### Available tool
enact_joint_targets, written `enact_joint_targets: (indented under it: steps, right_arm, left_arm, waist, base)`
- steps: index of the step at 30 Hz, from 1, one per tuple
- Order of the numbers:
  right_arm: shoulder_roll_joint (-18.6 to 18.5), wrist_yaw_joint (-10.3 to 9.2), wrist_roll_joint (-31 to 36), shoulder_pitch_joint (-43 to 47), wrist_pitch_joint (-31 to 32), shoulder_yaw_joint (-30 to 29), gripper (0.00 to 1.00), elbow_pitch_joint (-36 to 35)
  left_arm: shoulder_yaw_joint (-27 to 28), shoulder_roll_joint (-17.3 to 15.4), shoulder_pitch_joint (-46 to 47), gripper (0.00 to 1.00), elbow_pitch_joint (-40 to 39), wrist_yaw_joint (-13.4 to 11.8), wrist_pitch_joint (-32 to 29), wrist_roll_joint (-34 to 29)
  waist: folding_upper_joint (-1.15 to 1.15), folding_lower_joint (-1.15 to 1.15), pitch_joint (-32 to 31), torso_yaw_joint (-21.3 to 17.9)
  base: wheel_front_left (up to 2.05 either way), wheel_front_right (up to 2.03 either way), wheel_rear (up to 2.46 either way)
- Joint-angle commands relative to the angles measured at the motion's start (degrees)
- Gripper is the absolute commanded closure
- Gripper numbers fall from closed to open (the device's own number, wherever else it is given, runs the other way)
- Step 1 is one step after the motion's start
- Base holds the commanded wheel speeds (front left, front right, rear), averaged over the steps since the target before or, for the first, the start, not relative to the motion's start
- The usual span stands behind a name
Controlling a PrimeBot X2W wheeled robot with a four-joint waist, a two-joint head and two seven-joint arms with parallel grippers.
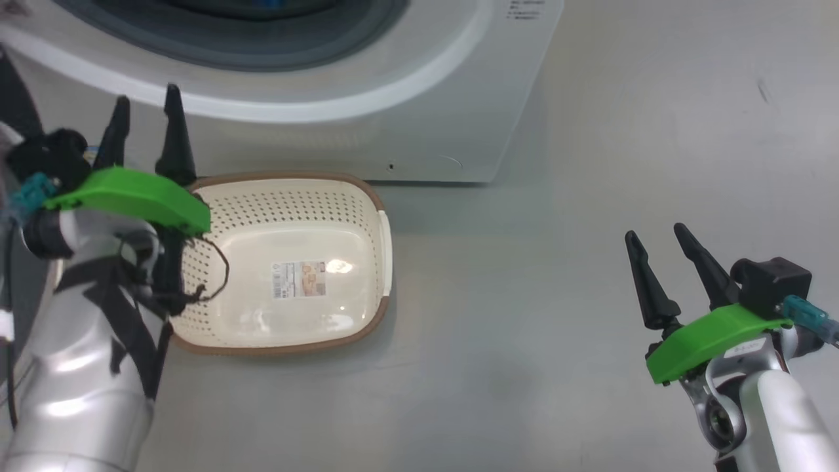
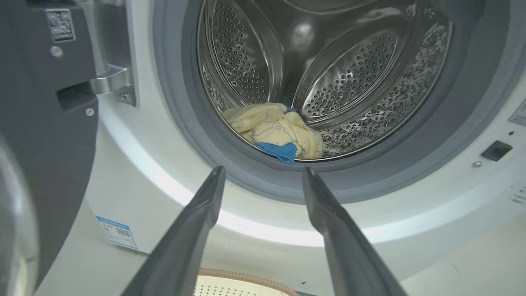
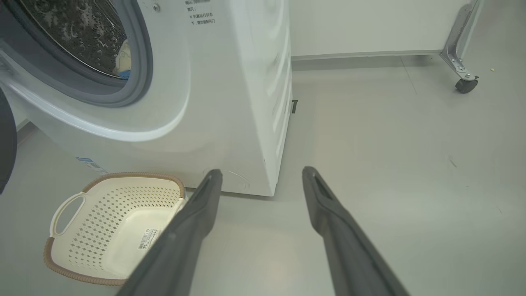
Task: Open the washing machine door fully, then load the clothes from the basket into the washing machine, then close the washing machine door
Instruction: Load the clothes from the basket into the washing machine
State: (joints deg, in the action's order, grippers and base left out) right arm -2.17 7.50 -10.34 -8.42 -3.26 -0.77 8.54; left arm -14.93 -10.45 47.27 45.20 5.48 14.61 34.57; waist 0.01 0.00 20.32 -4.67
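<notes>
**Both end effectors open, basket on the floor, clothes in the drum, door open**

Head view, lower left: left end effector (image 1: 147,93), two dark fingers spread apart with nothing between them; its tips point up the frame across the machine's lower front; its arm overlaps the left end of the basket (image 1: 295,200).

Lower right: right end effector (image 1: 655,231), fingers likewise spread and holding nothing; it hangs over bare floor (image 1: 557,295), well apart from the basket.

The basket sits on the floor at centre left, just in front of the washing machine (image 1: 426,131); it has a brown rim, perforated walls and a white handle at its right end; the label (image 1: 299,278) on its bottom shows in full.

Left wrist view, beyond the fingers: white machine front with a small blue label (image 2: 117,232) at lower left; the washing machine door (image 2: 41,144) stands open along the left edge of the frame, dark inner face toward the camera, metal hinge (image 2: 113,82) at upper left; a grey gasket (image 2: 185,123) rings the opening; the steel perforated drum (image 2: 349,70) lies behind it.

The clothes (image 2: 275,127) lie in a pale-yellow heap at the bottom front of the drum, centre of frame; one blue cuff lies toward the gasket lip; neither finger touches them.

Right wrist view, far upper right: a caster (image 3: 466,85) on a metal leg, near the wall.
</notes>
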Motion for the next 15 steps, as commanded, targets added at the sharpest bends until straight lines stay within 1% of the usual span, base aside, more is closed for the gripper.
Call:
enact_joint_targets:
  steps: [1, 5, 8, 15]
  right_arm:
    - [-0.7, -0.01, 0.6, 0.2, 0.5, 0.7, 0.0, -2.3]
    - [-0.7, -0.01, 1.8, 1.0, 2.3, -0.4, 0.0, -3.7]
    - [-0.7, -0.01, 2.4, 1.4, 3.5, -0.7, 0.0, -4.4]
    - [-0.7, -0.01, 3.0, 3.0, 5.2, -1.1, 0.0, -5.4]
  left_arm:
    - [2.0, -1.5, -2.0, 0.0, -3.1, -0.7, 0.4, -1.1]
    - [2.8, -0.7, -9.9, 0.0, -9.1, -2.8, 0.4, -4.7]
    - [3.7, -0.5, -15.2, 0.0, -13.2, -4.0, 0.4, -6.5]
    - [4.5, -0.3, -25.8, 0.0, -21.3, -6.2, 0.4, -9.8]
  waist:
    - [-0.01, 0.0, -4.6, 4.6]
    - [-0.01, 0.0, -7.3, 7.6]
    - [-0.01, 0.0, -9.0, 9.0]
    - [-0.01, 0.0, -13.3, 10.8]
  base:
    - [0.0, 0.0, 0.0]
    - [0.0, 0.0, 0.0]
    - [0.0, 0.0, 0.0]
    - [0.0, 0.0, 0.0]
